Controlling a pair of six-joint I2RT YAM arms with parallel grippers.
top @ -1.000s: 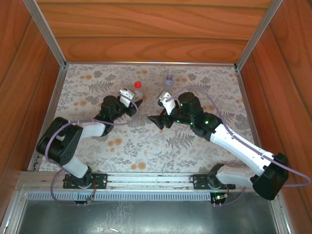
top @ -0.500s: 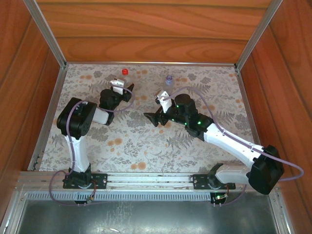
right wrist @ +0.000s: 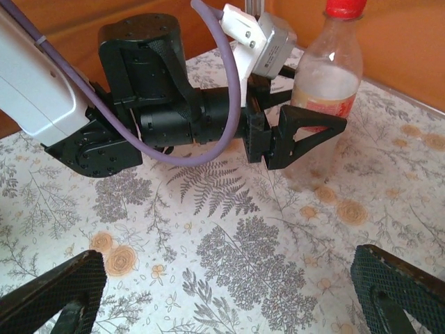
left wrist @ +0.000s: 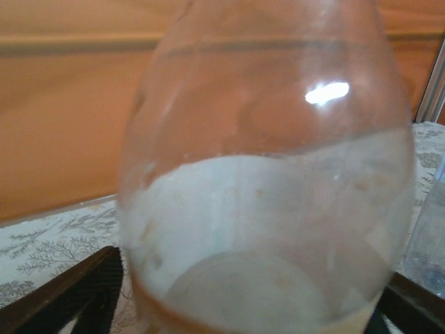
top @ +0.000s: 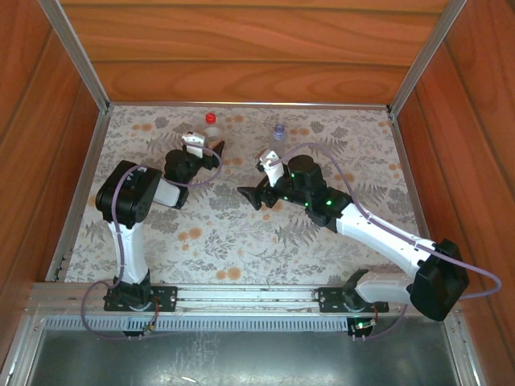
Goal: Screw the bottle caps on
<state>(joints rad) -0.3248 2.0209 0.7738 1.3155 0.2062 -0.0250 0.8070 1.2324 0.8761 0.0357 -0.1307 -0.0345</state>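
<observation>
Left gripper (top: 213,148) straddles the labelled bottle (right wrist: 327,76) near the back of the cloth (top: 241,241), red cap (right wrist: 344,7) on top. Its band is red and white (lettering too blurred to read). Right gripper (top: 248,195) hangs nearby, fingers spread wide. Plain bottle (top: 278,133) stands apart, further right. Fern-and-flower print underfoot, wooden walls (top: 257,48) all round.

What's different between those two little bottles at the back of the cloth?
The labelled bottle wears a red-and-white band; the plain bottle is bare and bluish. The labelled bottle carries a red cap; the plain bottle's top looks pale. The labelled bottle stands between the left gripper's fingers; the plain bottle stands free. Both are small, clear and upright.
</observation>
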